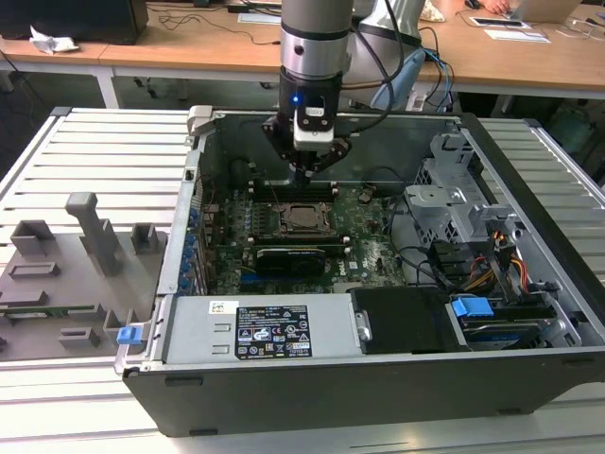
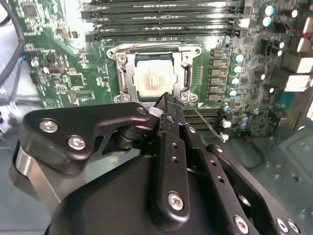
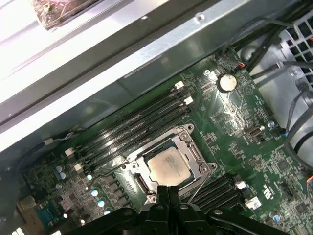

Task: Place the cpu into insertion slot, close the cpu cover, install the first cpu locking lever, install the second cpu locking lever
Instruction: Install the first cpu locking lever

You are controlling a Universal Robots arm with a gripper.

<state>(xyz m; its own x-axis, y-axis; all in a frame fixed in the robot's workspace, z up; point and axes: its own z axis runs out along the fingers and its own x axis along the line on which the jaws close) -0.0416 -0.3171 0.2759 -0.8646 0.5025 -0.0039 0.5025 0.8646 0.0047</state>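
Since the cpu already lies flat inside the insertion slot, with the cpu cover folded down as a silvery frame around its pale metal top, the placing and closing steps look finished. The work in hand appears to be the locking levers.

In the exterior view the open computer case stands on the ribbed table, and the socket sits near the middle of the green motherboard. The memory slots run at its 12 o'clock and a long black expansion card at its 6 o'clock. The hand hangs just above the board at the socket's 12 o'clock, low but, as far as I can tell, not resting on anything.

In both wrist views its fingers are drawn together to a narrow point and carry nothing. That point hovers just beside one edge of the cover, near a thin wire locking lever that runs alongside the socket. Whether that lever is hooked under its catch I cannot tell.

In my judgement, seating a lever calls for the closed tip to bear on the wire itself, press it down and sideways under the catch, and stay off the chip's top and the nearby capacitors.
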